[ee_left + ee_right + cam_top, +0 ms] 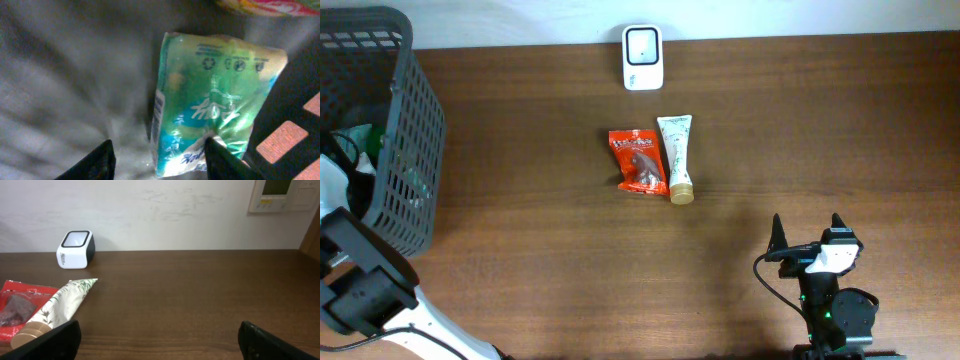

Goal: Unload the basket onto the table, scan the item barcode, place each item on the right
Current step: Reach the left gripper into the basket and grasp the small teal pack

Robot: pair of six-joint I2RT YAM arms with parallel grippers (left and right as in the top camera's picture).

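Inside the basket [420,130]: green packet [210,95], straddled by half-spread left fingers [102,162], not yet clamped. Close squarely across its width, lift without crushing, keep the barcode side free for the scanner [643,57]. Right fingers [55,340] spread wide, empty.

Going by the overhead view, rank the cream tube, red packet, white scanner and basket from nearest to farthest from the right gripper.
1. Cream tube, up-left of the right gripper.
2. Red packet, just left of the tube.
3. White scanner, at the far edge.
4. Basket, far left.
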